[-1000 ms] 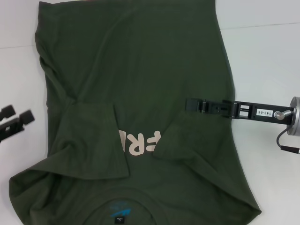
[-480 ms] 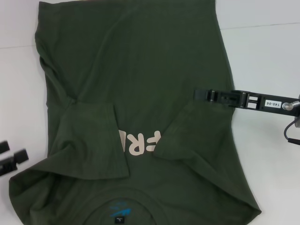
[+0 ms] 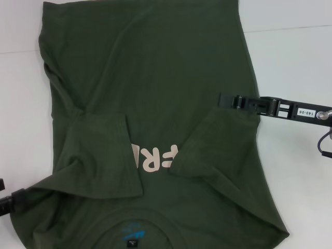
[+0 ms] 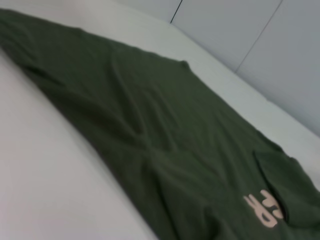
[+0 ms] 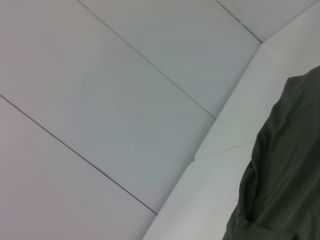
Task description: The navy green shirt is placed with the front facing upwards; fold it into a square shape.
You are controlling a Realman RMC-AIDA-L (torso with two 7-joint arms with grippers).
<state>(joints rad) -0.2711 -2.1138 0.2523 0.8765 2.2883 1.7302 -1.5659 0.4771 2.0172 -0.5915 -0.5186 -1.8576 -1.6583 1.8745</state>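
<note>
The navy green shirt (image 3: 155, 78) lies spread on the white table, collar and blue neck label (image 3: 132, 233) nearest me. Both sleeves are folded inward: one (image 3: 104, 155) on the left, one (image 3: 218, 145) on the right, each covering part of the pale pink lettering (image 3: 155, 158). My right gripper (image 3: 224, 99) hovers over the shirt's right side, just above the folded right sleeve, holding no cloth that I can see. My left gripper (image 3: 11, 202) shows only as a dark tip at the shirt's near-left corner. The left wrist view shows the shirt (image 4: 165, 140) and its lettering (image 4: 265, 207).
White table (image 3: 295, 57) lies bare to the right of the shirt and also to its left (image 3: 21, 104). The right wrist view shows a pale panelled wall (image 5: 125, 100) and a strip of the shirt (image 5: 285, 175).
My right gripper has drawn back to the right and slightly farther away, off the folded right sleeve. My left gripper has slid toward me, down the left edge and nearly out of view.
</note>
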